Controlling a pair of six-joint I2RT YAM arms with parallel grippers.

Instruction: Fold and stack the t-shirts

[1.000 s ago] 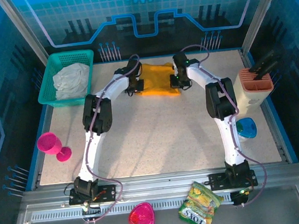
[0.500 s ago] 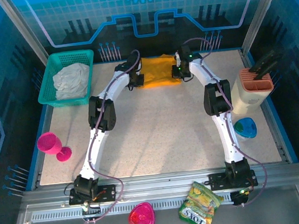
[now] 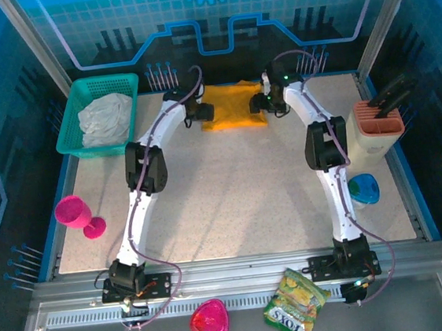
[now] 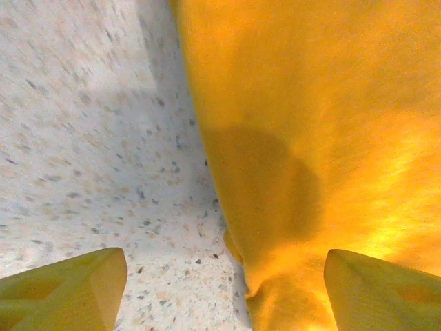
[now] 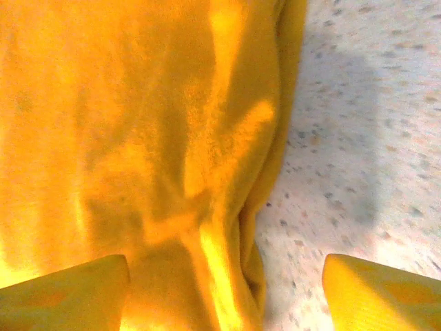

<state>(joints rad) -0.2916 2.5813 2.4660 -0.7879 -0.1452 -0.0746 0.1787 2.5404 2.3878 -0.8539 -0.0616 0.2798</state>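
White tube shells with black joint blocks on left arm (image 3: 139, 174) and right arm (image 3: 326, 150), bolted to black base plates (image 3: 131, 284). Thin purple-grey cables (image 3: 179, 279) looping from bases and wrists; small green light (image 3: 285, 77) near right wrist. Pale yellow, wedge-shaped fingertips (image 4: 69, 286) on left gripper (image 4: 220, 269) and right gripper (image 5: 224, 272).

Basket: green (image 3: 106, 87), left of the left gripper (image 3: 200, 114); I see white cloth (image 3: 105, 118) inside.
Goblet: pink (image 3: 76, 215), well nearer me than that gripper, farther left.
Knife block: beige (image 3: 375, 129), right of the right gripper (image 3: 264, 102).
Snack bag: (image 3: 296, 302) far nearer, beside a pink bowl (image 3: 209, 322).
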